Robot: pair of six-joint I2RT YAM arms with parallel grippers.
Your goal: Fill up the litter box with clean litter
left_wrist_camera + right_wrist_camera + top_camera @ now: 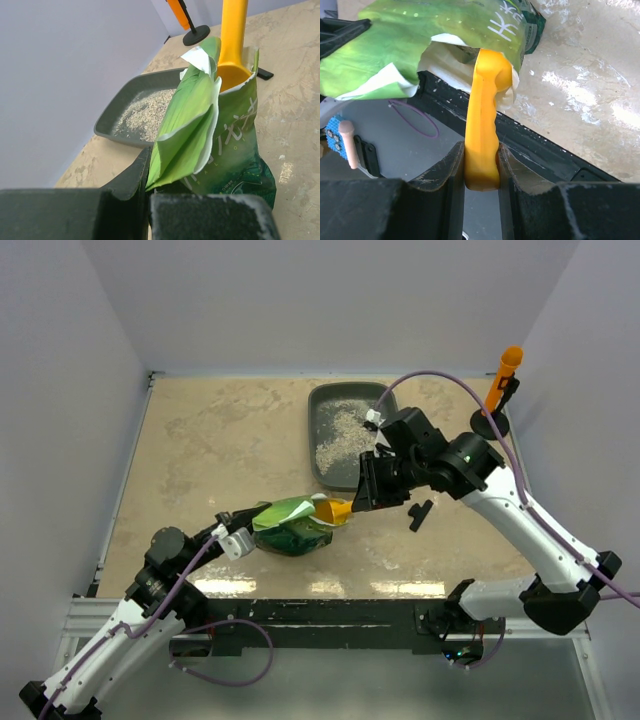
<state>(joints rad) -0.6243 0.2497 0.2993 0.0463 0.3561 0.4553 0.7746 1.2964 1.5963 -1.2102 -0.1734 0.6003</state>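
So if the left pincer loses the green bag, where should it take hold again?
On the torn flap at the open top of the green bag, from the near-left side, where the left pincer pinches it now. The flap is thin and flat, and that side probably stays clear of the yellow scoop in the mouth.

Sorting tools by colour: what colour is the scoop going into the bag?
Orange-yellow; the scoop shows best in the right wrist view.

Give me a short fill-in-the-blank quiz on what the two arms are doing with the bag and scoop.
1. The right gripper is shut on the handle of the ____ scoop.
2. The scoop's head is inside the ____ bag.
3. The left gripper pinches the bag's ____ edge.
4. The litter box already holds some ____.

Missing: orange; green; open; litter
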